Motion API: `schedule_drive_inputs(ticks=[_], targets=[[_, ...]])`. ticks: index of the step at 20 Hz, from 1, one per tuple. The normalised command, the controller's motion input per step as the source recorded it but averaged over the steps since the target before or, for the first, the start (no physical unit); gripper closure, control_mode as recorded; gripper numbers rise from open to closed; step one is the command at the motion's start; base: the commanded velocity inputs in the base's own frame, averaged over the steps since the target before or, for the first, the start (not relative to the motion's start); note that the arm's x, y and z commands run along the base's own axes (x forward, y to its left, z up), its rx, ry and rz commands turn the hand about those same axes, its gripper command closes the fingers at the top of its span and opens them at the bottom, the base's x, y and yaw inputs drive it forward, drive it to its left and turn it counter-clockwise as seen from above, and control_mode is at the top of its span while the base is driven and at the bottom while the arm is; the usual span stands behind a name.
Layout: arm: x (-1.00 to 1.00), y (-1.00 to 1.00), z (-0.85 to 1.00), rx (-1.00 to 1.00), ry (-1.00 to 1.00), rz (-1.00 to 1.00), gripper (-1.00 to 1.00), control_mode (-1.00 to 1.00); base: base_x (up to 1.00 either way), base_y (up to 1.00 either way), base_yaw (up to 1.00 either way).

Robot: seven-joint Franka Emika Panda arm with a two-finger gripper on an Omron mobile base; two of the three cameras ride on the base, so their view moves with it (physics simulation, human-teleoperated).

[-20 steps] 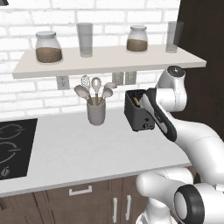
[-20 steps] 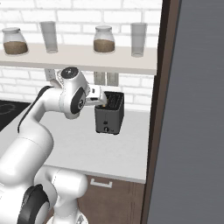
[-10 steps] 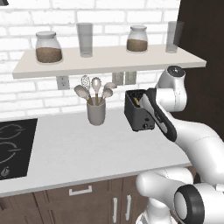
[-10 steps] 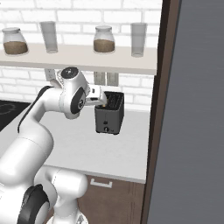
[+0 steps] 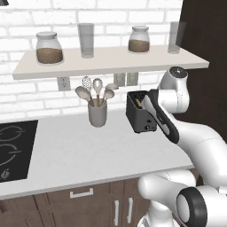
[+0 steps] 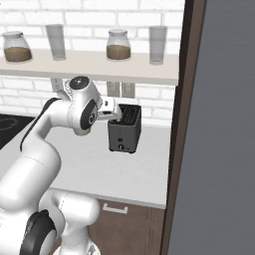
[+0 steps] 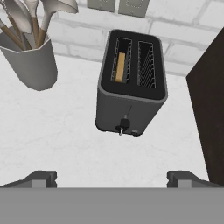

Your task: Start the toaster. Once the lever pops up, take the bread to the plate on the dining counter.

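Bright even render light, soft shadows, no blur.

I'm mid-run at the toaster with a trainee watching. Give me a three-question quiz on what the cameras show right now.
1. True or false: both slots of the small black boxy toaster are empty.
2. The grey cup of utensils stands: A) on the shelf, B) on the white worktop beside the toaster, C) on the black hob.
3. Fill in: the robot's two-finger gripper is ____.

Key: 1 false, a flat tan bread slice sits in one slot; 2 B; 3 open.
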Motion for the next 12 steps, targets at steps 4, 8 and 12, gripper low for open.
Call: schedule_drive_inputs(ticks=[4,8,12], targets=[[0.0,0.0,0.0,0.0,0.0,0.0,-1.0,-1.0,0.0,0.0,0.0],[0.0,0.0,0.0,0.0,0.0,0.0,-1.0,-1.0,0.0,0.0,0.0],[0.0,0.0,0.0,0.0,0.0,0.0,-1.0,-1.0,0.0,0.0,0.0]])
